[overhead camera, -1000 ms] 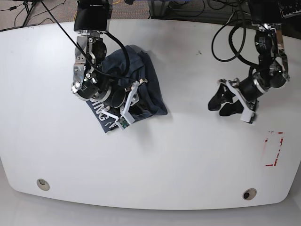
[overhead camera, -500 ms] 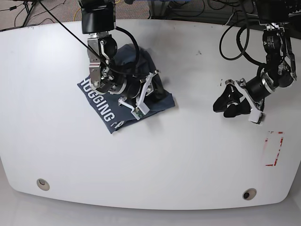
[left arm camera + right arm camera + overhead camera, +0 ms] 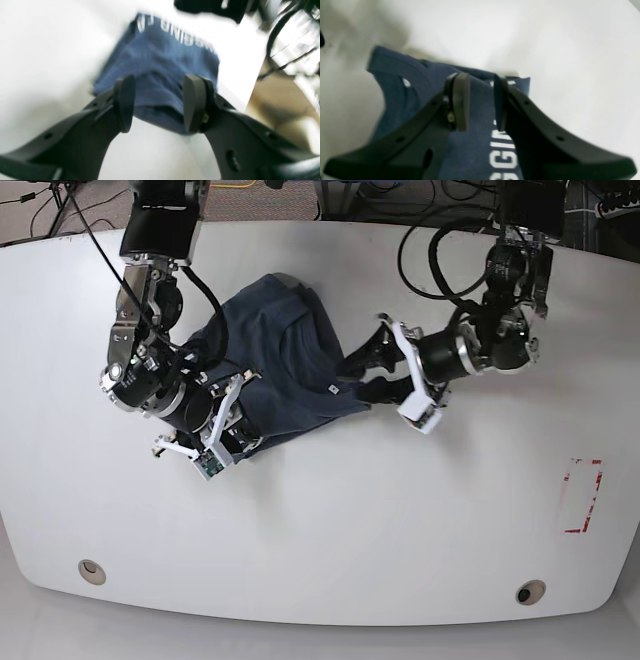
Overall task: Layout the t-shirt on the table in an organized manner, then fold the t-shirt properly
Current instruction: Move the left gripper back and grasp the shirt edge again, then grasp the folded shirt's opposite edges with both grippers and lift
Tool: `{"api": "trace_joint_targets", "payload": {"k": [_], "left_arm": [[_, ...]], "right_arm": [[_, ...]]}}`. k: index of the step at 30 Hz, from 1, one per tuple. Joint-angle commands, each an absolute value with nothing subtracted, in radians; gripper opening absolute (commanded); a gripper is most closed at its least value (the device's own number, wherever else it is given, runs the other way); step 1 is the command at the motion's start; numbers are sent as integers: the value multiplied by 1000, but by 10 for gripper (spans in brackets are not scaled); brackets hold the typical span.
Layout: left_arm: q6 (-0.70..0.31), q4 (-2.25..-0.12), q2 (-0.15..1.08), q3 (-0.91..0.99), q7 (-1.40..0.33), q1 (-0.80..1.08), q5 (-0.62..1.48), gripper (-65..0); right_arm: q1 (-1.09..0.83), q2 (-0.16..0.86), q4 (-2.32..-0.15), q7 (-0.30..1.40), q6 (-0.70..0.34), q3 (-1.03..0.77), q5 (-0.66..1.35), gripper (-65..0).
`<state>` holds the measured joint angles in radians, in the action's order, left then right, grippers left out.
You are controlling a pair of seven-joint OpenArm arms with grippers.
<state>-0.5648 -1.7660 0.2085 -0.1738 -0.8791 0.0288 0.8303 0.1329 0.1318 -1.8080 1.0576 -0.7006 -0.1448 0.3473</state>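
The dark navy t-shirt lies crumpled on the white table, left of centre. My right gripper is at the shirt's lower-left end. In the right wrist view this gripper has its jaws close together with shirt fabric beyond them, and white lettering shows below. My left gripper is at the shirt's right edge. In the left wrist view it is open, with the blurred shirt and its hem between and beyond the fingers.
A red-outlined rectangle marks the table at the right. Two metal grommets sit near the front edge. Black cables hang over the back edge behind both arms.
My left arm swung from the right side of the table to the shirt's right edge. My right gripper moved down-left above the shirt, which stayed lying on the table; the lettering is hidden in the base view.
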Motion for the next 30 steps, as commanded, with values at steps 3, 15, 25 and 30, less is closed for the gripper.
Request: {"api": "trace_joint_targets", "payload": {"k": [3,15,25,30], "left_arm": [[-575,-1784,107,-272,-855,13,766,-363],[-576,-1609,-105,-398,-842,13,521,-363],[-576,-1346,-81,-444,-800,-96,516,-363],[-576,-1218,-44,-443,-799,-171,519,-363]], "right_arm": [[191,179,-1709,1024,-698,-148,366,-496],[298,254,-1362,760,-698,-53,349,-496],[314,286,-1118,530,-698,-5,344,-496],[248,331,-1118,473,-698,-10,355,-498]]}}
